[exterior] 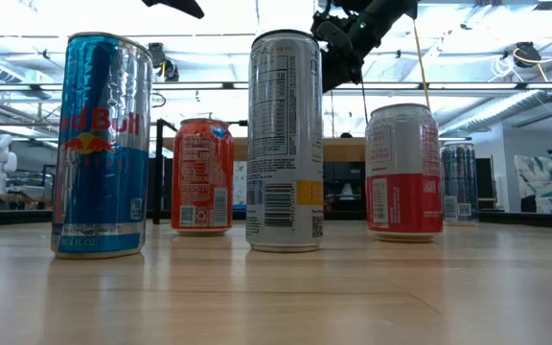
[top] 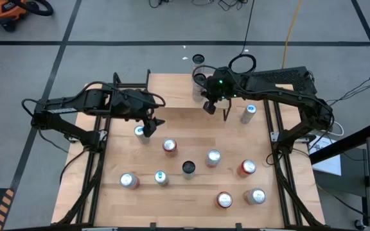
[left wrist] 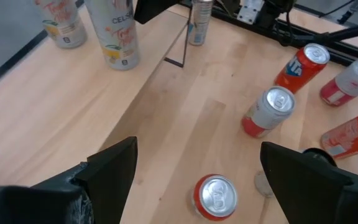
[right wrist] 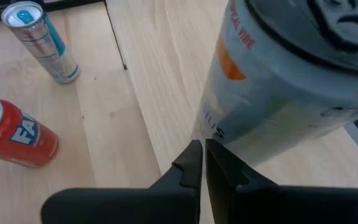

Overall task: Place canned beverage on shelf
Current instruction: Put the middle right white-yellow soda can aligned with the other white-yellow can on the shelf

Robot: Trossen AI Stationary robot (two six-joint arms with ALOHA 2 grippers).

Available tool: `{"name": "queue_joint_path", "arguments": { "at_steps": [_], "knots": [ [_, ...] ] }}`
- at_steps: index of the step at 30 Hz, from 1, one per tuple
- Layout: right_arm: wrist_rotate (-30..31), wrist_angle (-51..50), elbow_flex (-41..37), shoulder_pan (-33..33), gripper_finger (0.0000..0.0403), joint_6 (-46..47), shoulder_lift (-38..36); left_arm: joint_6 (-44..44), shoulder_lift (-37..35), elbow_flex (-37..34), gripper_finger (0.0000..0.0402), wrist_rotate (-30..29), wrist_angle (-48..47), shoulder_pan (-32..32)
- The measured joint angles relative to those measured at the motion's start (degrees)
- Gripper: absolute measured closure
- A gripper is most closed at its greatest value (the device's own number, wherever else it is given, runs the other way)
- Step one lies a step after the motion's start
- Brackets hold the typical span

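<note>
The shelf [top: 172, 90] stands at the table's far side, and two tall white cans [top: 198, 83] stand upright on its top. My right gripper [right wrist: 202, 152] is shut, hovering just beside the lower side of one tall white can [right wrist: 291, 81] on the shelf [right wrist: 166, 62]. My left gripper [left wrist: 197, 168] is open above the table at the left, with nothing between its fingers; a red can [left wrist: 215, 196] stands below and beyond it. Several more cans stand upright on the table. My right gripper's shut fingertips [right wrist: 194, 152] slant down toward the tall white can's lower side [right wrist: 229, 134], close beside it. Whether they touch the can, I cannot tell. The can stands upright on the shelf top.
Cans are scattered over the table's middle and near half: a blue-and-silver can [exterior: 99, 144], an orange one [exterior: 202, 177], a tall white one [exterior: 284, 139], a red-and-white one [exterior: 405, 172]. A slim can [top: 248, 113] stands at the far right. The shelf's black leg [left wrist: 182, 43] drops to the table.
</note>
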Motion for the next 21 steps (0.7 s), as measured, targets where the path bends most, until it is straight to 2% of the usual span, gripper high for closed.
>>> {"name": "queue_joint_path", "arguments": {
  "at_steps": [9, 21],
  "knots": [
    [0.1, 0.0, 0.0, -1.6, 0.0403, -0.9, 0.0, 0.1, 0.0, 0.0, 0.0061, 1.6, 0.0, 1.7],
    [-1.5, 0.1, 0.0, -0.3, 0.0403, 3.8, 0.9, 0.1, 0.0, 0.0, 0.0061, 1.8, 0.0, 1.7]
  ]
}}
